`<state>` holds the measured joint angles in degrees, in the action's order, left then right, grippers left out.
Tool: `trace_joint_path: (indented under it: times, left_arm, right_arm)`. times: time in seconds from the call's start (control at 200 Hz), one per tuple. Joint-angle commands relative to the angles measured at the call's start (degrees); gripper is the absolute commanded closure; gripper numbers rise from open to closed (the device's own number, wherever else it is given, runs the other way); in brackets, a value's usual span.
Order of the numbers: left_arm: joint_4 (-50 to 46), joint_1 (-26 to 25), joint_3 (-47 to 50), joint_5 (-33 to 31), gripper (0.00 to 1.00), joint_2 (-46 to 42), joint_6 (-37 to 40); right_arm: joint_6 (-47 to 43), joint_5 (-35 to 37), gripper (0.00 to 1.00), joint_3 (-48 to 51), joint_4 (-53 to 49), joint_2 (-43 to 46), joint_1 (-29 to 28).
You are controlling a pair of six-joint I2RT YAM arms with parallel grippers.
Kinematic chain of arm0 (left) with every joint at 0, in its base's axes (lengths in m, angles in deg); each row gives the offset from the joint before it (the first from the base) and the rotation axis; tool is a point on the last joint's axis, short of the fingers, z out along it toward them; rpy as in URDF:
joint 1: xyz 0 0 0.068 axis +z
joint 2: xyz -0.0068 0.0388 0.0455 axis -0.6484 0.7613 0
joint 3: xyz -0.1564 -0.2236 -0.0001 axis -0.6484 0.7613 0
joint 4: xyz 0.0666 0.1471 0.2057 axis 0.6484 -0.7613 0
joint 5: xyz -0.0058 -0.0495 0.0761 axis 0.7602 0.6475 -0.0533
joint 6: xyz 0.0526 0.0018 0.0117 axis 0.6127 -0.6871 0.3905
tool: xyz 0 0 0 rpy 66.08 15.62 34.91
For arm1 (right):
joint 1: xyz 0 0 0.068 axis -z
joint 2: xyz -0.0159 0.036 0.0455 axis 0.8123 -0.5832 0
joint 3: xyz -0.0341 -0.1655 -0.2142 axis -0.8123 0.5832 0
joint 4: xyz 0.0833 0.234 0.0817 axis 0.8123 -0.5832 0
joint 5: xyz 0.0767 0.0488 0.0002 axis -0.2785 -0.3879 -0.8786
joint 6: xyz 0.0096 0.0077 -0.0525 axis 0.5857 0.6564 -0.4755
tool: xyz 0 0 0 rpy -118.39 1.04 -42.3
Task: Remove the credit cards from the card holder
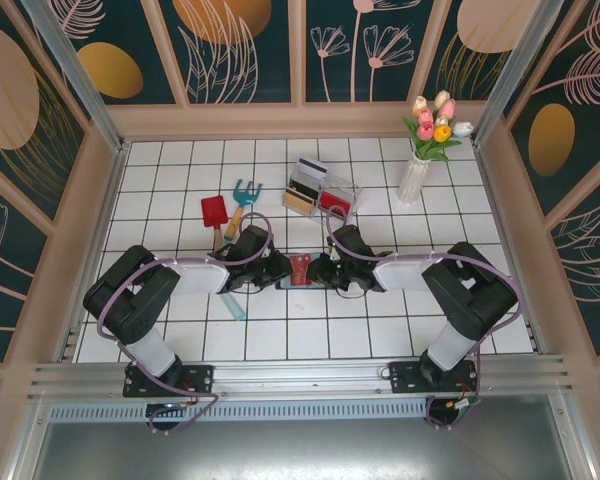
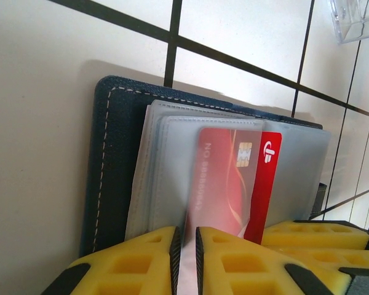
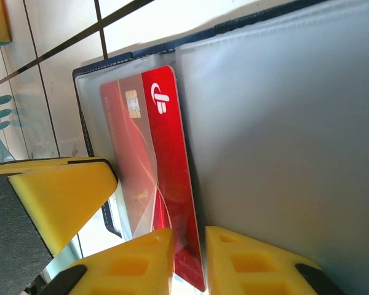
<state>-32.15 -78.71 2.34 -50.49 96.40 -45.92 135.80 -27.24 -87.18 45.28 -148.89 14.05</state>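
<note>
Red credit card (image 3: pixel 163 141) half drawn out of a frosted sleeve (image 2: pixel 172 160) of the card holder (image 2: pixel 114 160), logo edge bare. Card holder spread open and flat on the tiled worktop (image 1: pixel 310 335), midway between its left and right edges, nearer the near edge than the far.

Right gripper (image 3: pixel 189 249) closing on the card's bare edge. Left gripper (image 2: pixel 186 246) part open around the sleeve over the card's covered part.

Farther out, toward the far edge: clear compartment box (image 1: pixel 325 190) with cards inside; left of it a red trowel (image 1: pixel 213 212) and a teal hand rake (image 1: pixel 244 193). Near the far right corner, a white vase of tulips (image 1: pixel 416 178).
</note>
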Motion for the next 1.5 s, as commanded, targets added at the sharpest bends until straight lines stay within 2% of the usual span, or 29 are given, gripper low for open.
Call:
trace_joint_path:
  times: [0.0,0.28,0.596,0.811,0.971,1.036,1.056,1.151,1.376,1.496]
  left_arm:
    - [-2.25,-0.36,1.76,-0.32,0.81,0.79,0.05]
    - [-2.46,-0.33,1.86,-1.09,0.81,0.39,0.07]
    - [-2.21,-0.35,1.81,-1.55,0.81,-0.14,0.09]
    - [-2.76,-0.34,-0.10,-1.04,0.79,-1.49,0.25]
    - [-0.69,-0.03,-3.50,4.46,0.65,-3.50,2.57]
    - [-0.43,0.44,-5.17,6.43,0.58,-4.49,3.79]
    - [-0.35,0.57,-5.61,6.95,0.56,-4.85,4.02]
    - [1.27,1.57,-6.60,9.12,0.46,-6.94,4.25]
    - [8.84,3.04,-7.63,15.25,0.18,-10.71,0.03]
    - [13.88,3.18,-8.64,19.18,0.15,-11.72,-2.71]
  right_arm:
    - [-0.46,-1.86,0.82,-0.39,2.08,-1.17,0.38]
    - [-0.38,1.80,0.91,0.51,0.02,0.86,1.02]
    - [-3.58,3.20,0.93,4.13,-7.26,7.55,3.61]
    - [-5.34,3.53,0.98,5.80,-9.33,13.72,5.81]
    - [-8.43,-0.16,1.00,6.33,-6.97,19.03,8.31]
    - [-9.27,-4.20,1.00,6.46,-4.69,20.64,8.57]
    - [-9.49,-5.26,1.00,6.39,-4.00,21.09,10.45]
    - [-10.41,-9.68,1.00,6.30,-0.94,23.13,12.29]
    - [-9.30,-24.41,1.00,5.27,8.86,25.83,16.29]
    - [-7.12,-29.89,1.00,3.14,12.00,26.12,17.29]
